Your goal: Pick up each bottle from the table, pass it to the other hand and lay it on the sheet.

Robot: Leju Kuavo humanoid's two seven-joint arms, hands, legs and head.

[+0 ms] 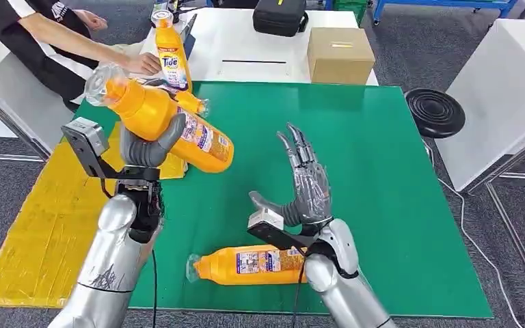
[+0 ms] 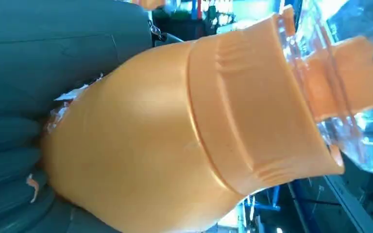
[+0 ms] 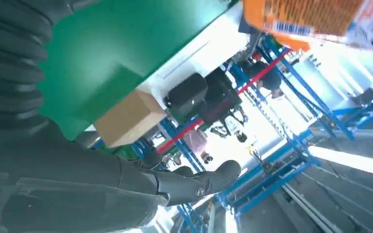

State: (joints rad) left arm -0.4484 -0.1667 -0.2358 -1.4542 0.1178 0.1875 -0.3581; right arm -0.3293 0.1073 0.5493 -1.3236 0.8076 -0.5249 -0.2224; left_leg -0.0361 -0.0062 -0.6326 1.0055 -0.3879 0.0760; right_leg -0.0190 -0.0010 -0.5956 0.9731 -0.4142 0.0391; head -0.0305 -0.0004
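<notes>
Held bottle (image 1: pixel 167 123): an orange bottle with a clear cap is gripped around its middle by the left hand (image 1: pixel 147 147) and carried above the green sheet (image 1: pixel 383 191), tilted, cap end up and away from the right hand, base pointing down toward it.
Left hand: the thumb is wrapped over the near side of the bottle and the fingers are closed behind it; in the left wrist view the orange body (image 2: pixel 175 126) is pressed against the grey palm.
Left arm: raised from below, forearm nearly upright, wrist above the edge where the yellow sheet (image 1: pixel 48 225) meets the green one.
Right hand (image 1: pixel 304 184): held up empty, palm turned toward the held bottle, fingers spread and pointing up and away, thumb stretched out toward the left hand; well apart from the bottle.
Second bottle (image 1: pixel 246 265): laid on its side on the green sheet just below the right wrist, cap toward the left arm.
Third bottle (image 1: pixel 172 51): stood upright beyond the left hand, beside a person's hand (image 1: pixel 140 63).
Box (image 1: pixel 340 55): set on the white table (image 1: pixel 246 41) beyond the right hand.
</notes>
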